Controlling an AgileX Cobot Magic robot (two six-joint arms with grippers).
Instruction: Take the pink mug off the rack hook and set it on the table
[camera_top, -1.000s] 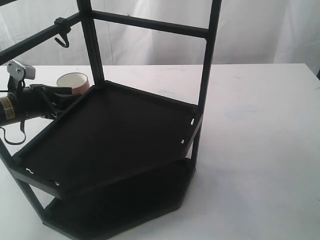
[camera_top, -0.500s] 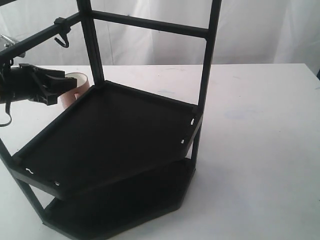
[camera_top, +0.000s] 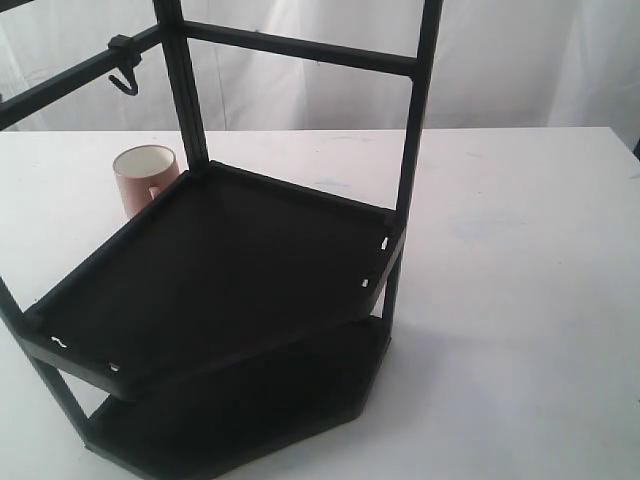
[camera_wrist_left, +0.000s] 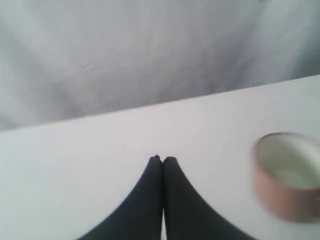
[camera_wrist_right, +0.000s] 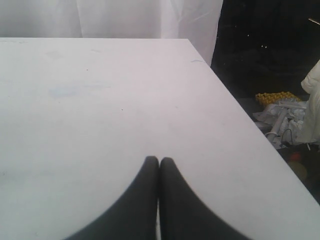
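The pink mug (camera_top: 143, 177) stands upright on the white table (camera_top: 520, 250), just behind the left corner of the black rack's upper shelf (camera_top: 230, 270). Its white inside faces up and its handle points toward the shelf. The rack hook (camera_top: 124, 80) hangs bare from the rack's top bar, above the mug. In the left wrist view the mug (camera_wrist_left: 287, 175) is blurred, off to one side of my left gripper (camera_wrist_left: 162, 160), which is shut with nothing in it. My right gripper (camera_wrist_right: 159, 161) is shut over bare table. Neither arm shows in the exterior view.
The tall black rack has two angled shelves and upright posts (camera_top: 186, 85) close beside the mug. A white curtain (camera_top: 520, 60) hangs behind the table. In the right wrist view the table edge (camera_wrist_right: 235, 105) drops to a dark floor with clutter (camera_wrist_right: 280, 112).
My left arm, which was beside the mug a second ago, has pulled away to the left and out of the exterior view. The mug stays standing on the table.
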